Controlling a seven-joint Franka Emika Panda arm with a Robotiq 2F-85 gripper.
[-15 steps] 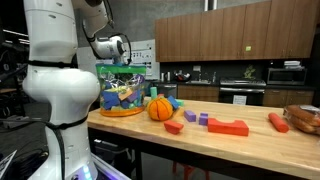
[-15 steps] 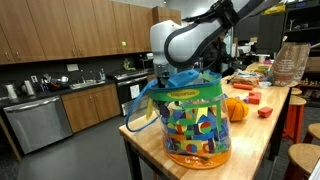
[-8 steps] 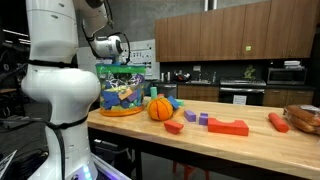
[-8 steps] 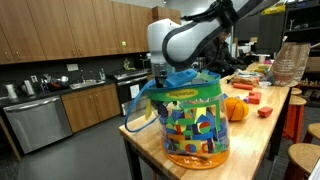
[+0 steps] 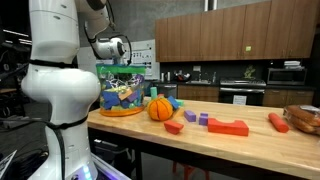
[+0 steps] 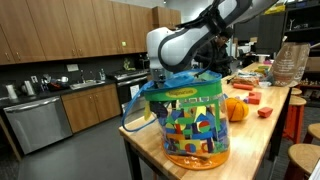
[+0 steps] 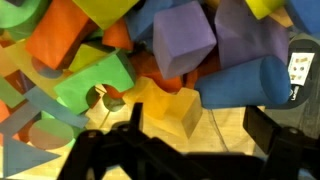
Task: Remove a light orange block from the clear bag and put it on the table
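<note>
Reaching arm: the white arm (image 6: 200,30) bends down over one end of the table (image 6: 255,125), with its wrist at the mouth of the clear bag (image 6: 192,125).
Gripper: in the wrist view the gripper (image 7: 198,115) shows two dark fingers (image 7: 134,118) spread wide apart inside the bag. Nothing is clamped between them. In both exterior views the fingertips are hidden behind the bag's top.
Clear bag: it stands upright at the end edge of the tabletop, close to a corner. A green band (image 6: 180,92) runs round its top and it is full of colourful blocks.
Light orange block: a pale yellow-orange block (image 7: 172,103) lies in the pile inside the bag. It sits low between the two fingers and neither finger touches it.
Bag neighbours: a purple cube (image 7: 183,38) and a blue cylinder (image 7: 245,80) lie just above the pale block. A green block (image 7: 95,78) and a deeper orange block (image 7: 62,40) lie to one side.
Orange ball: the ribbed ball (image 5: 160,108) rests on the tabletop just beside the bag, toward the middle.
Loose blocks: red blocks (image 5: 228,127) and purple blocks (image 5: 190,116) lie further along the tabletop near the long front edge, well apart from the bag.
</note>
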